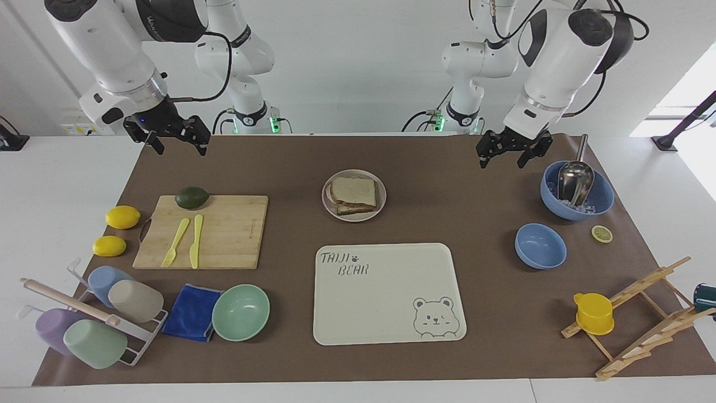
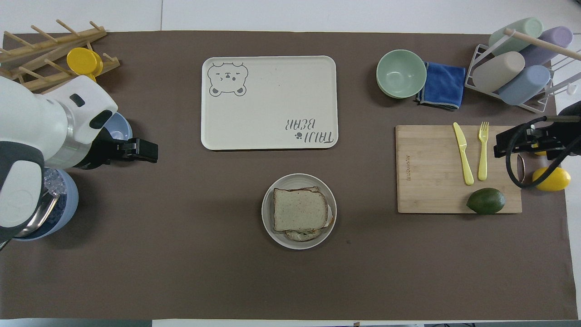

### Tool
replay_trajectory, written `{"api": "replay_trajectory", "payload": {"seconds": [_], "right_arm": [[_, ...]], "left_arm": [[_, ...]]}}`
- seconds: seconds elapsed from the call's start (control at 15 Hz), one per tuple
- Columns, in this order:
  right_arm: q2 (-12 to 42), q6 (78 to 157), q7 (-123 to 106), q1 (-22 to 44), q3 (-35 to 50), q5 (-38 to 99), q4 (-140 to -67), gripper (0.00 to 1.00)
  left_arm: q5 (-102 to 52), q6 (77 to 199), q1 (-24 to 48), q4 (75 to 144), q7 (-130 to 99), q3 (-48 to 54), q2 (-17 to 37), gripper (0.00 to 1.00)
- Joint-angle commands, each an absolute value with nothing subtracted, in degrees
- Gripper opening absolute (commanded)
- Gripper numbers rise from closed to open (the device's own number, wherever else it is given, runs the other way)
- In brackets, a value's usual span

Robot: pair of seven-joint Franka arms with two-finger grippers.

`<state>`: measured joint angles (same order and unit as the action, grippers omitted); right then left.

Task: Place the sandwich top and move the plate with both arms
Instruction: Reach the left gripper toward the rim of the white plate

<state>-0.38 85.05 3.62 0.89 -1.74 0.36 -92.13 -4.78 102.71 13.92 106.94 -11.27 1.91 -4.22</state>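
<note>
Already the sandwich top [image 1: 353,191], a squarish slice of pale wholemeal bread with a brown crust, lies on the sandwich on the small round beige-grey plate [image 1: 381,206], nearer to the robots than the rectangular cream bear-print tray [image 1: 386,313]. Both grippers hang released and empty: the left gripper [image 1: 507,155] over bare mat beside the big blue bowl [image 1: 601,206], the right gripper [image 1: 170,140] over the mat's edge at its own end. Moving the plate well probably means bringing both down level onto opposite rim edges, closing together and lifting evenly so the bread does not slide.

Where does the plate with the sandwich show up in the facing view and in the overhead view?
Facing view: plate at centre, above the bear-print tray.
Overhead view: plate at centre, below the tray.
Shared landmark: the tray, beside the plate and farther from the robots.
</note>
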Motion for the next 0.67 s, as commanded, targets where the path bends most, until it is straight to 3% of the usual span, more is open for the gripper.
{"api": "replay_trajectory", "payload": {"seconds": [0.0,0.33,0.6], "right_arm": [[-1.2,86.2,2.2,-1.3,-0.8,0.3,-93.5,1.00],[-1.3,86.1,0.4,-1.1,-0.4,0.1,-93.5,1.00],[-1.0,85.8,-0.3,-1.0,-0.4,0.1,-92.3,1.00]], "left_arm": [[-6.8,109.5,17.3,113.2,-12.7,1.2,-4.8,1.00],[-9.3,115.8,22.7,115.0,-13.5,1.3,1.0,1.00],[-10.3,126.7,27.9,123.4,-14.0,1.3,1.5,1.00]]}}
